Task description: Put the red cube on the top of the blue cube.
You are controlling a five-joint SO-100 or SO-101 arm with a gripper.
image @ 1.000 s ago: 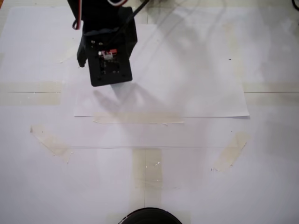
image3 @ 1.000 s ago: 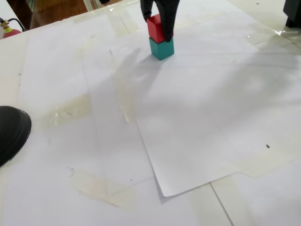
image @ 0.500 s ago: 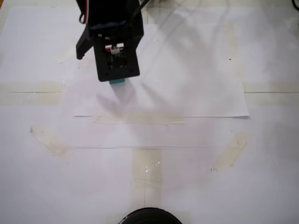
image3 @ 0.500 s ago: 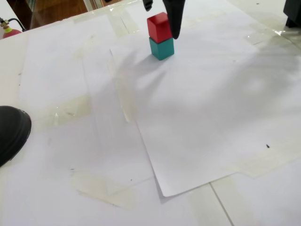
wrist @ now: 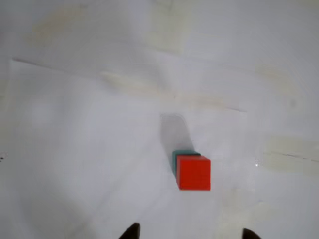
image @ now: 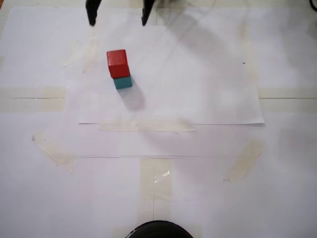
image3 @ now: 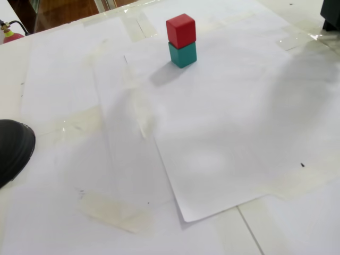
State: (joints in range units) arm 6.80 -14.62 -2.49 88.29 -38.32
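Observation:
The red cube (image: 117,63) (image3: 180,30) (wrist: 194,172) rests squarely on top of the blue cube (image: 123,82) (image3: 183,54) (wrist: 182,155), a teal block on white paper. My gripper (image: 119,17) (wrist: 188,233) is open, with nothing between its fingers, and it is lifted clear of the stack. In a fixed view only the two dark fingertips (image: 91,19) show at the top edge. In the wrist view the fingertips (wrist: 131,231) poke in at the bottom edge, below the stack. The other fixed view does not show the gripper.
White paper sheets taped down with strips of tape (image: 147,126) cover the table (image3: 239,133). A black rounded object (image3: 13,149) (image: 158,230) sits at the table's edge. A dark object (image3: 330,13) stands at the top right corner.
The gripper has let go of the red cube and pulled up and back, away from the stack. The red cube stays on the blue cube.

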